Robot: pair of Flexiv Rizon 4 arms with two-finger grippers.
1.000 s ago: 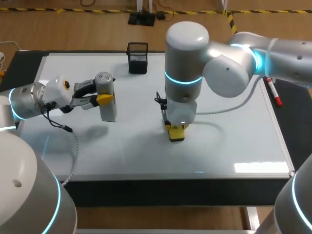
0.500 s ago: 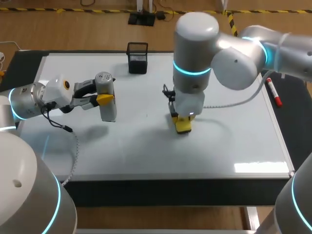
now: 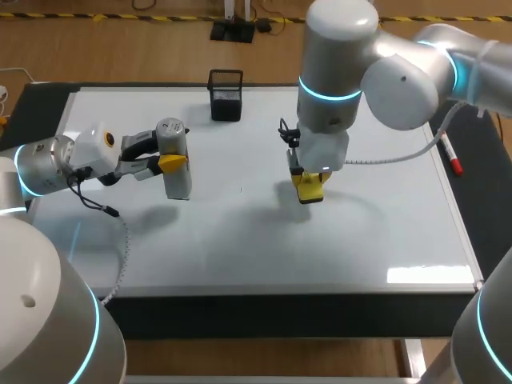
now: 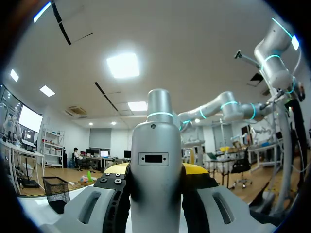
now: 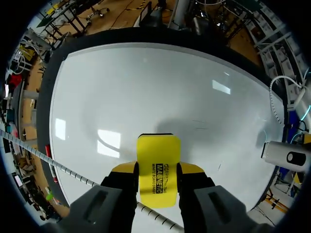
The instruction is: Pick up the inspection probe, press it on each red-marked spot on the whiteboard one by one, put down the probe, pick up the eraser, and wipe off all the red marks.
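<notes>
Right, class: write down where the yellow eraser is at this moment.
In the head view, the eraser is clamped in the right end effector, over the whiteboard just right of centre, well right of the probe.

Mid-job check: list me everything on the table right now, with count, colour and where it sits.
whiteboard: one, white, covers most of the table; I can make out no red marks on it
inspection probe: one, silver-grey, upright over the whiteboard's left part, between the left gripper's fingers
eraser: one, yellow, at the whiteboard's middle right, between the right gripper's fingers
mesh basket: one, black, at the whiteboard's far edge
marker: one, white with a red cap, on the dark strip just past the whiteboard's right edge
left gripper: one, yellow-tipped, shut on the inspection probe
right gripper: one, yellow-tipped, pointing down, shut on the eraser
</notes>
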